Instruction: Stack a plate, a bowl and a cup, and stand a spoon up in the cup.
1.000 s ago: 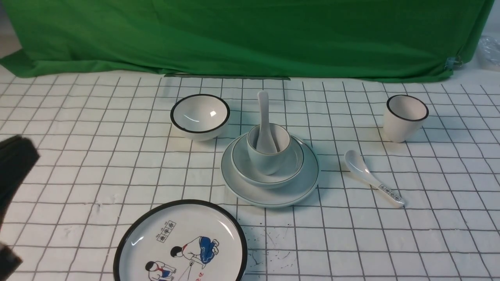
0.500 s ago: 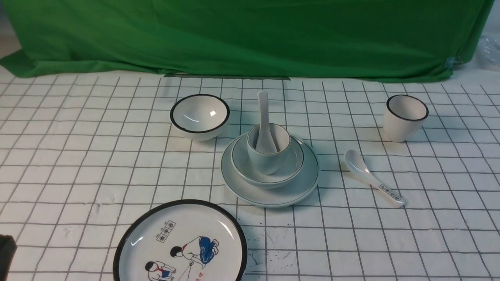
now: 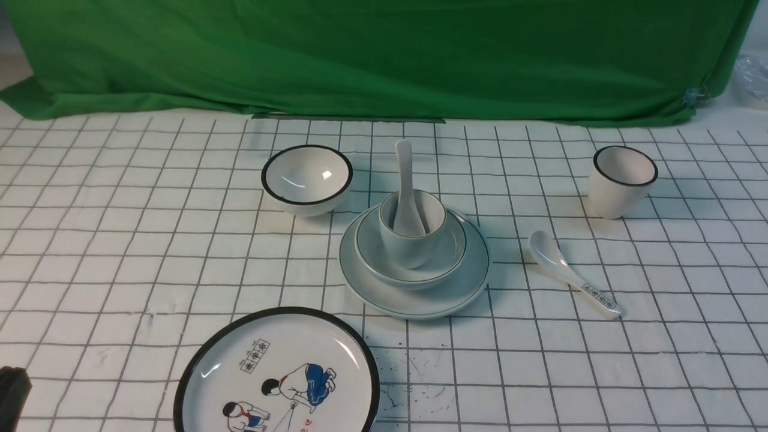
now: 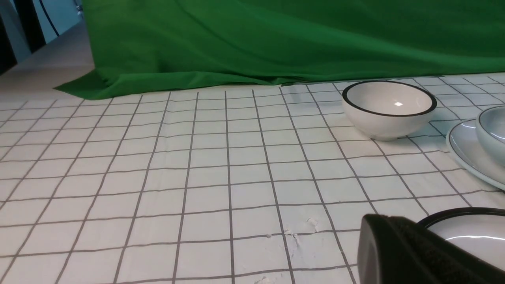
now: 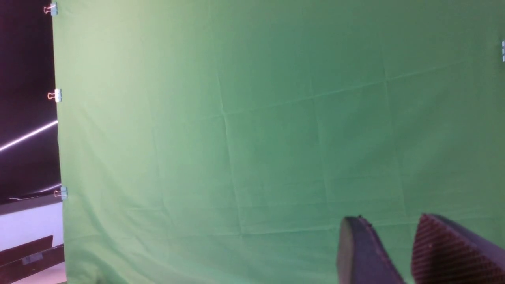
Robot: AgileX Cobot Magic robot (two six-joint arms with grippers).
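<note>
- the plate [image 3: 462, 294] sits on the gridded cloth [image 3: 120, 240] near the table's middle.
- the bowl [image 3: 447, 255] rests in the plate, and the cup [image 3: 414, 249] stands upright in the bowl.
- the spoon [image 3: 407, 192] stands in the cup, scoop down, handle rising past the rim and leaning toward the green backdrop [image 3: 384, 54].
- a black-rimmed bowl [image 3: 307, 179] sits just left of and behind the stack, apart from it.
- a black-rimmed cup [image 3: 621, 180] stands well to the right.
- a printed spoon [image 3: 570, 275] lies flat on the cloth right of the plate, not touching it.
- a cartoon plate [image 3: 276, 372] lies at the near edge, in front and left of the stack.
- the left gripper [image 4: 410, 252] is low over the cloth by the cartoon plate's rim; only a dark mass shows, seemingly pressed together with nothing in it.
- the right gripper [image 5: 388, 252] faces the backdrop, its fingers [image 5: 355, 252] a narrow gap apart and empty.
</note>
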